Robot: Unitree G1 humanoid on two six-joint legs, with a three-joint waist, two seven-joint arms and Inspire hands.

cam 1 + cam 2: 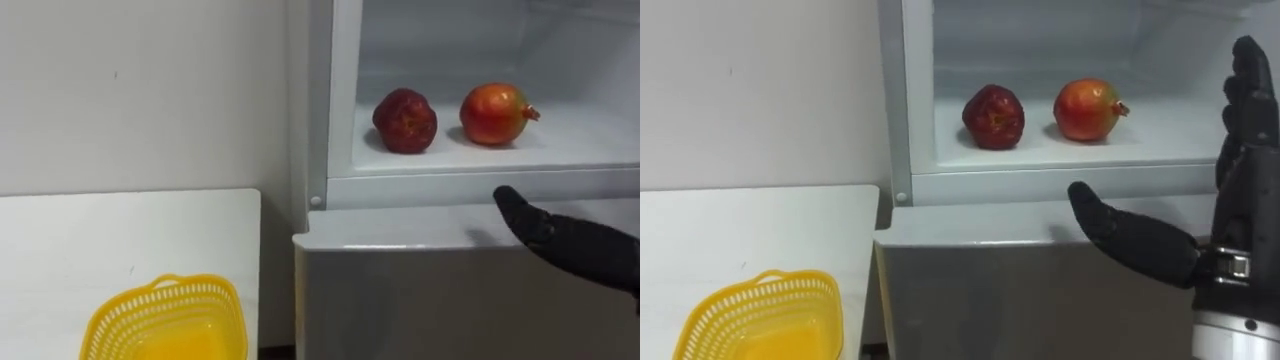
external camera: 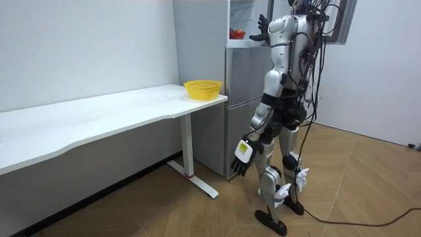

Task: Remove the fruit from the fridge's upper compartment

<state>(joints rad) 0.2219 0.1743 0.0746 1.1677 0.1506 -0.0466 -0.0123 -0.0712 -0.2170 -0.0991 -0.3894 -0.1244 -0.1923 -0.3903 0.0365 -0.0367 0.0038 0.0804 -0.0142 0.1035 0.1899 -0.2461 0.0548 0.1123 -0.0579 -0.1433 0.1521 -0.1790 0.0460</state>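
Dark red fruit [image 1: 405,120] and pomegranate [image 1: 493,113]: both on the floor of the upper fridge compartment [image 1: 480,186], close together but apart, untouched.

Left to right:
- yellow basket [image 1: 165,320], on white table [image 1: 60,240], 7 o'clock;
- dark red fruit, 12 o'clock;
- pomegranate, 1 o'clock;
- right hand [image 1: 1240,170], 3 o'clock, raised before the compartment, fingers straight, grasping nothing.

Left hand [image 2: 241,160]: hanging at the robot's side, relaxed, empty.

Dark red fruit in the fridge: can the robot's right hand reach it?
Probably yes. The right hand is open before the open upper fridge, and nothing stands between it and the dark red fruit.
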